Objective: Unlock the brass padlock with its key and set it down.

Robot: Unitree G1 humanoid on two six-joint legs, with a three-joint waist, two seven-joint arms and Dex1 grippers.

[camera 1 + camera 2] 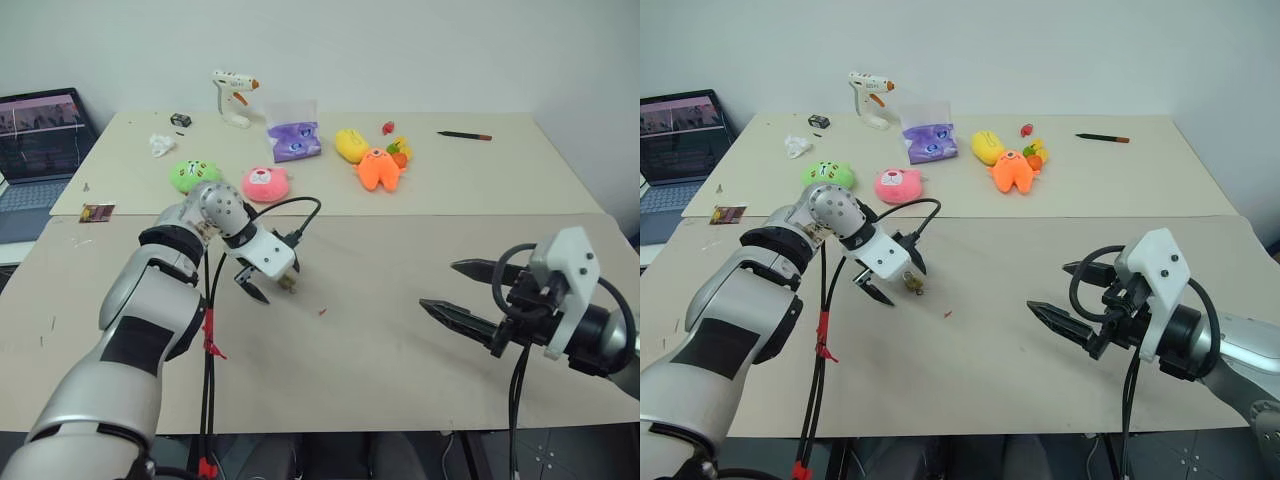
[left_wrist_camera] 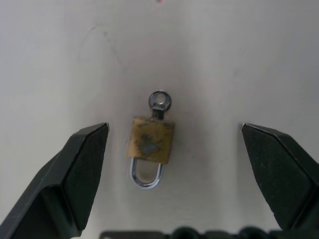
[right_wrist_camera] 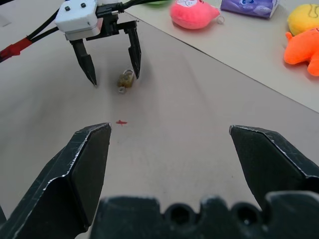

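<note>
The brass padlock (image 2: 152,141) lies flat on the beige table (image 1: 400,360), a small gold square with a silver shackle. The key (image 2: 160,102) sticks out of its body opposite the shackle, its round head showing. My left gripper (image 2: 173,127) points steeply down right over the padlock, open, one finger on each side and neither touching it. In the eye views the padlock (image 1: 912,285) peeks out beside the left gripper (image 1: 898,285). My right gripper (image 1: 1050,286) hovers open and empty well to the right, aimed at the padlock (image 3: 125,80).
A red speck (image 1: 948,314) lies just right of the padlock. On the far table sit green (image 1: 193,175), pink (image 1: 265,183), yellow (image 1: 351,144) and orange (image 1: 379,168) plush toys, a purple pack (image 1: 294,141), a glue gun (image 1: 233,97) and a pen (image 1: 464,134). A laptop (image 1: 38,150) stands far left.
</note>
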